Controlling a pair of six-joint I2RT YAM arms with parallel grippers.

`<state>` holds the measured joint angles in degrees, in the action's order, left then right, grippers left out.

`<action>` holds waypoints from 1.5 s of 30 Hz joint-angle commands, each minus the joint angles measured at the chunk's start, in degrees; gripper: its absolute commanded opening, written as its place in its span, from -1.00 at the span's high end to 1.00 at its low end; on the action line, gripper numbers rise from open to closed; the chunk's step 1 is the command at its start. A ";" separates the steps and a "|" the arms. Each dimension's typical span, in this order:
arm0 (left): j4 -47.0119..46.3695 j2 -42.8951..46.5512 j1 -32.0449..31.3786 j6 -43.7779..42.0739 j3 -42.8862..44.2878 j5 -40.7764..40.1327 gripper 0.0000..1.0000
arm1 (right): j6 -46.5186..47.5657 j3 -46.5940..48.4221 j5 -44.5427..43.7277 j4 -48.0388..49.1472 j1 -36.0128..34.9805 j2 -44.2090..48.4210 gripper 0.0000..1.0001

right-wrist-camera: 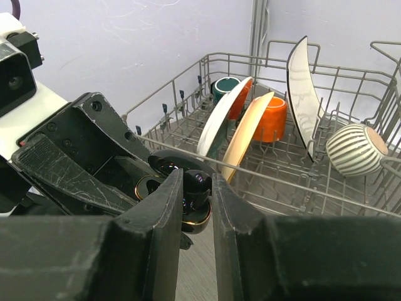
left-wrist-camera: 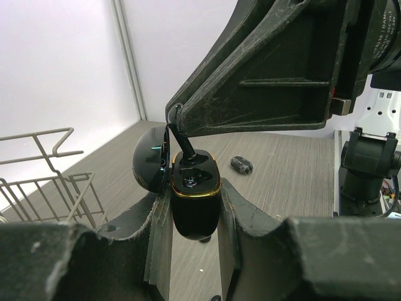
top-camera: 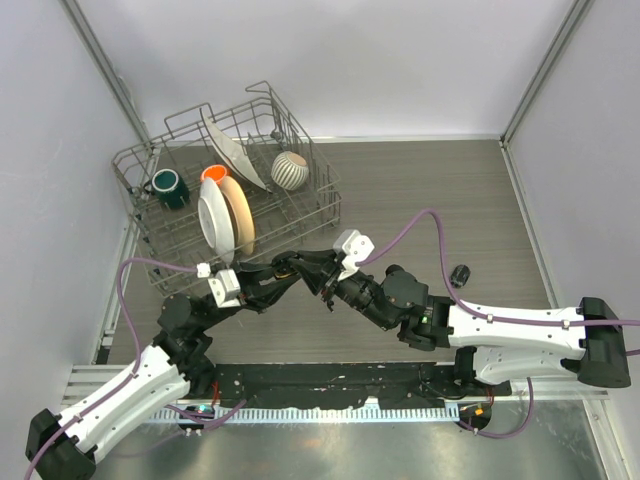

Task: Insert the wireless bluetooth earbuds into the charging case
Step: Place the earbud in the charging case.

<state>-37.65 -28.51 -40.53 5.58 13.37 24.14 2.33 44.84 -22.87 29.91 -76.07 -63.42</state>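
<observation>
The charging case [left-wrist-camera: 194, 207] is glossy black with a gold rim, and its lid [left-wrist-camera: 149, 164] is open. My left gripper [left-wrist-camera: 194, 188] is shut on its sides and holds it above the table. My right gripper [right-wrist-camera: 195, 188] is shut on a black earbud [right-wrist-camera: 200, 180] and holds it at the case's open top [right-wrist-camera: 199, 221]. The earbud also shows in the left wrist view [left-wrist-camera: 187, 155], reaching into the case. A dark lump [top-camera: 460, 272] lies loose on the table to the right. In the top view the left gripper [top-camera: 293, 270] and the right gripper [top-camera: 330, 285] meet tip to tip.
A wire dish rack [top-camera: 150, 235] stands at the back left, holding a green mug [top-camera: 168, 186], an orange cup [top-camera: 213, 173], plates [top-camera: 225, 215] and a striped bowl [top-camera: 290, 170]. Walls close in the table on the left, back and right.
</observation>
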 commanded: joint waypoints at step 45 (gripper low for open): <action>-7.35 0.65 -0.25 1.27 0.52 -0.06 1.00 | 11.56 1.30 -3.05 1.11 -1.71 1.98 0.98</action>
<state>-39.44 -28.27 -40.86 7.05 12.78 23.68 11.99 44.84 -22.85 28.29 -77.89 -62.13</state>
